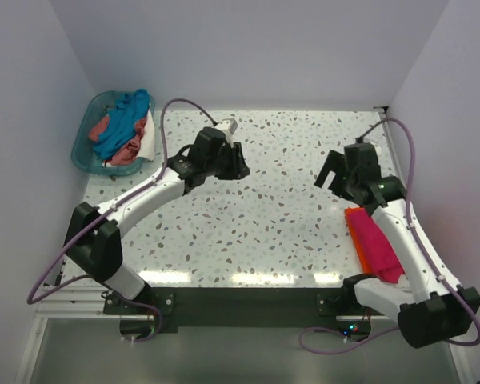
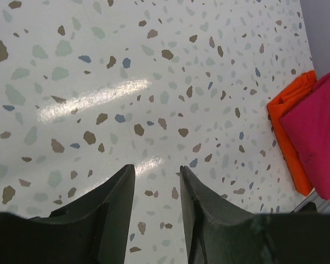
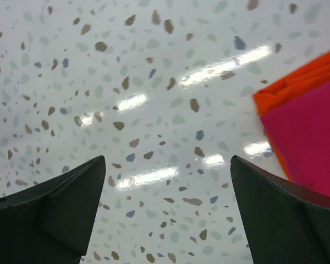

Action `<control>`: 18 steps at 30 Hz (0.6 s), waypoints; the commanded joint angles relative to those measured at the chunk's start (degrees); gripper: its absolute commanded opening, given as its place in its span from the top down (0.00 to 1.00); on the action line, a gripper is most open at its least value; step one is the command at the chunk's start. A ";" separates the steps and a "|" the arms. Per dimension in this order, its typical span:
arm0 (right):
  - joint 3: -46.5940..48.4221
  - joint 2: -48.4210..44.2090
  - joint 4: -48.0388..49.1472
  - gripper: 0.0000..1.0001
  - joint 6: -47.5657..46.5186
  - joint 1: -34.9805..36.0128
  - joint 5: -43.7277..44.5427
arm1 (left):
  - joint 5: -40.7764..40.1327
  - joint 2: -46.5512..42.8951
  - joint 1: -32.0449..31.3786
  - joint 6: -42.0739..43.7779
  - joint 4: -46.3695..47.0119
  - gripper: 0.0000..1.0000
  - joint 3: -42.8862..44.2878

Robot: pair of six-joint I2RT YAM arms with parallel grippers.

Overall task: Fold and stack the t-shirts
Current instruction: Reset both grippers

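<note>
My right arm is covering part of the folded stack at the right edge of the table (image 1: 248, 232), so from above I am seeing only a strip of the orange t-shirt (image 1: 354, 228) with the magenta-pink t-shirt (image 1: 378, 250) lying on top of it. Both wrist views are cutting that stack off at the frame edge, and no label or writing is readable anywhere on it.

My left gripper (image 2: 157, 179) is hanging over bare speckled tabletop toward the far middle, its fingers (image 2: 118, 195) sitting a narrow gap apart with nothing between them (only terrazzo flecks are showing through the slot). My right gripper (image 3: 168, 168) is hovering just beyond the far end of the stack, fingers spread wide and holding nothing.

The unfolded shirts are bunched in the translucent teal basin (image 1: 86, 136) at the far left corner: the teal t-shirt (image 1: 124, 120) is sprawling over the salmon t-shirt (image 1: 112, 138) and the white t-shirt (image 1: 148, 142). How they are tangled underneath I cannot make out.
</note>
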 commanded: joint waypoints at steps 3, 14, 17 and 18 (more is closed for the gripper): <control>1.79 5.62 10.71 0.01 0.96 15.08 2.91 | -3.64 -8.02 1.73 0.29 3.48 0.56 -7.75; -4.79 8.80 24.51 0.01 -1.67 29.70 0.98 | -9.54 -24.63 1.82 -0.32 5.41 0.53 -26.75; -7.43 6.87 25.05 0.01 -2.20 29.70 1.59 | -10.24 -26.83 1.82 0.21 4.54 0.53 -28.43; -8.13 5.47 25.14 0.01 -2.55 29.79 1.94 | -10.59 -27.27 1.73 0.55 4.27 0.53 -28.78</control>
